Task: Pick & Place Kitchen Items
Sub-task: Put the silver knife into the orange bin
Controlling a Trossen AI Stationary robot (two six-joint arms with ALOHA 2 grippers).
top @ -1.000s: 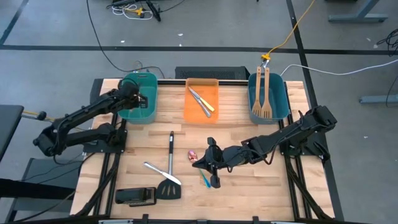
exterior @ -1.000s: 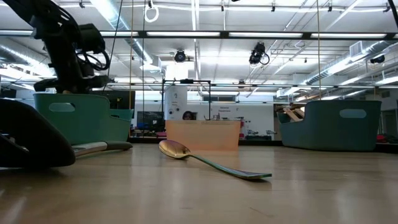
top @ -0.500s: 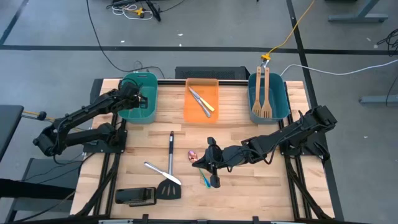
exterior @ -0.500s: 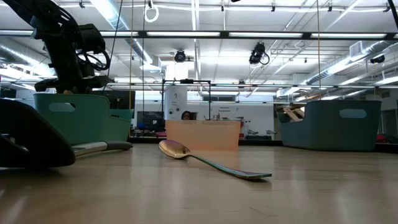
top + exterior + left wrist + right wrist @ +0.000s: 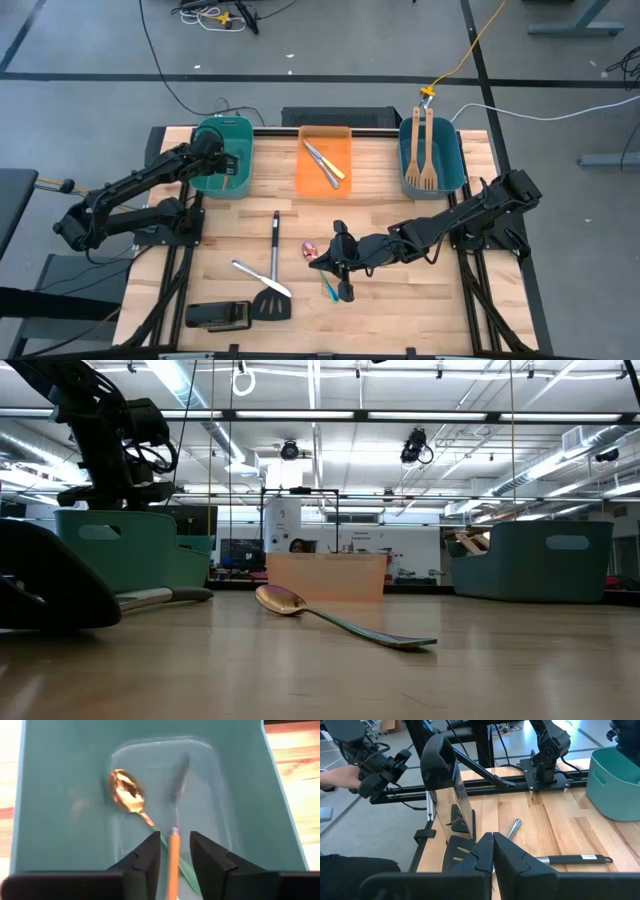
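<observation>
1. Wooden counter (image 5: 390, 195) carries three bins along its far edge: left teal bin (image 5: 222, 158), orange bin (image 5: 324, 160), right teal bin (image 5: 432, 155)
2. Left hand (image 5: 172, 857) hangs over the left teal bin, fingers parted around an orange-handled utensil (image 5: 172, 865); they stand just clear of the handle, and its working end is blurred
3. A gold spoon (image 5: 128, 795) with a green handle lies on that bin's floor, its handle partly hidden behind the left hand
4. Right hand (image 5: 343, 277) hangs well above the counter's middle, fingers pressed together with nothing seen between them
5. Below it lies a copper spoon (image 5: 311, 248) with a blue-green handle (image 5: 329, 290), partly covered by the arm
6. Black spatula (image 5: 273, 275) and a silver knife (image 5: 260, 277) cross near the front; a black block (image 5: 218, 316) lies beside them
7. Two wooden spatulas (image 5: 421, 150) rest in the right teal bin; the cutlery (image 5: 323, 162) in the orange bin is hard to identify
</observation>
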